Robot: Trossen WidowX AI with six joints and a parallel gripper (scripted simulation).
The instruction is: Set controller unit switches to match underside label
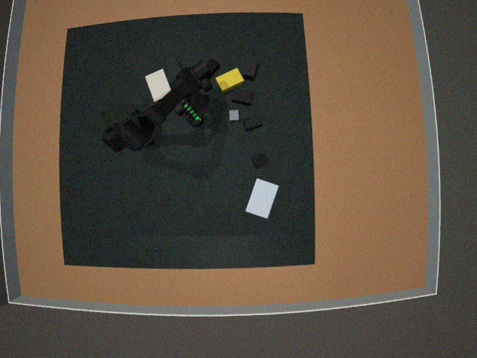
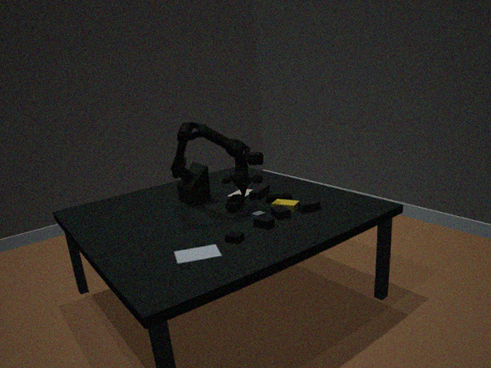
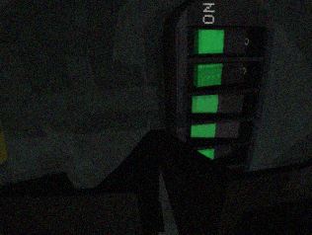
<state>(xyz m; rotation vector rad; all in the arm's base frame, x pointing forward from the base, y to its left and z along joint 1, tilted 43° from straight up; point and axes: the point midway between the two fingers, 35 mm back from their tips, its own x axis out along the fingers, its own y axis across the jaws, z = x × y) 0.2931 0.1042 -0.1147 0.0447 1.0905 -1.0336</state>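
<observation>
In the top view, the controller unit (image 1: 199, 122) (image 2: 233, 204) (image 3: 175, 74), dark and round-ended with bright green rocker faces, sits on the matte, near-black bench (image 1: 184, 227) (image 2: 156, 280), above and left of the frame's centre. Over it the gripper (image 2: 243, 195) (image 3: 156, 136) points down, fingers pressed together. A glossy-looking yellow block (image 1: 229, 80) (image 2: 285, 203) stands to the right. Open bench spreads lower left, up to straight edges; a flat, pale-blue rectangle (image 1: 262, 198) (image 2: 197, 253) lies lower right.

A bare-walled room with a robot arm (image 1: 169, 101) (image 2: 217, 138) on a table (image 1: 184, 215) (image 2: 154, 229) suggests a lab.
</observation>
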